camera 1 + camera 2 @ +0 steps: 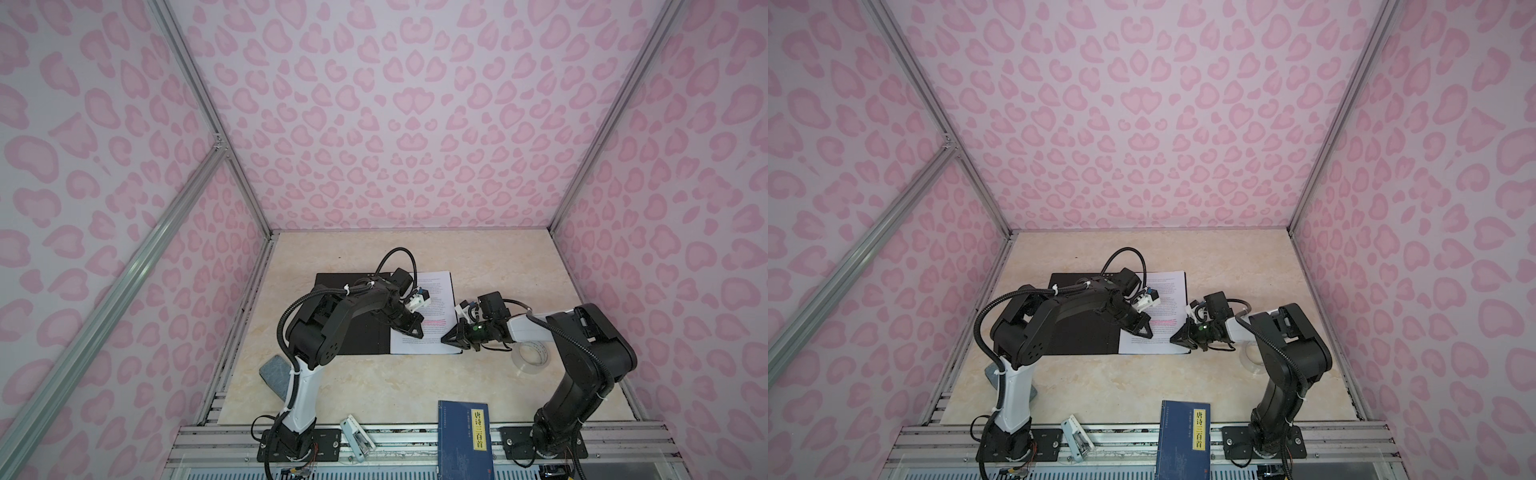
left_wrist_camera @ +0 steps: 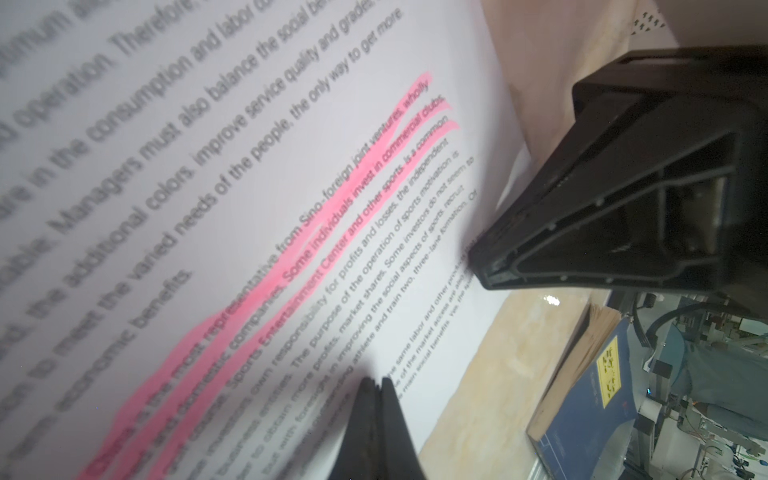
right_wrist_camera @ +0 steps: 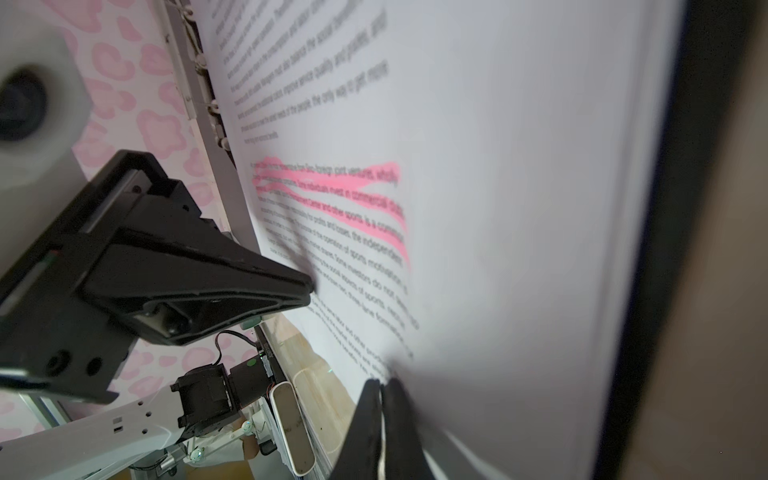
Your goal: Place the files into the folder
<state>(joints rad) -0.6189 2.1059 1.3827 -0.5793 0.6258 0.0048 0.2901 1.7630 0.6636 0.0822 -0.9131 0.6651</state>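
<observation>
The folder [image 1: 365, 340] [image 1: 1092, 336] lies open on the table with its black inside up. Its metal spine clip [image 3: 208, 83] shows in the right wrist view. The files [image 1: 436, 299] [image 1: 1167, 291], white sheets of small text with pink highlighted lines [image 2: 291, 266] [image 3: 478, 166], lie flat on the folder's right half. My left gripper [image 1: 419, 334] [image 1: 1148, 334] [image 2: 377, 380] is shut, its tip down on the top sheet near the spine. My right gripper [image 1: 442, 338] [image 1: 1172, 340] [image 3: 384, 382] is shut too, its tip on the same sheet towards the right edge.
A clear tape roll [image 1: 532, 357] lies under the right arm. A dark blue book with a yellow title strip [image 1: 463, 440] sits at the front edge, and a white stapler [image 1: 357, 436] lies to its left. A grey block [image 1: 274, 374] lies beside the left arm.
</observation>
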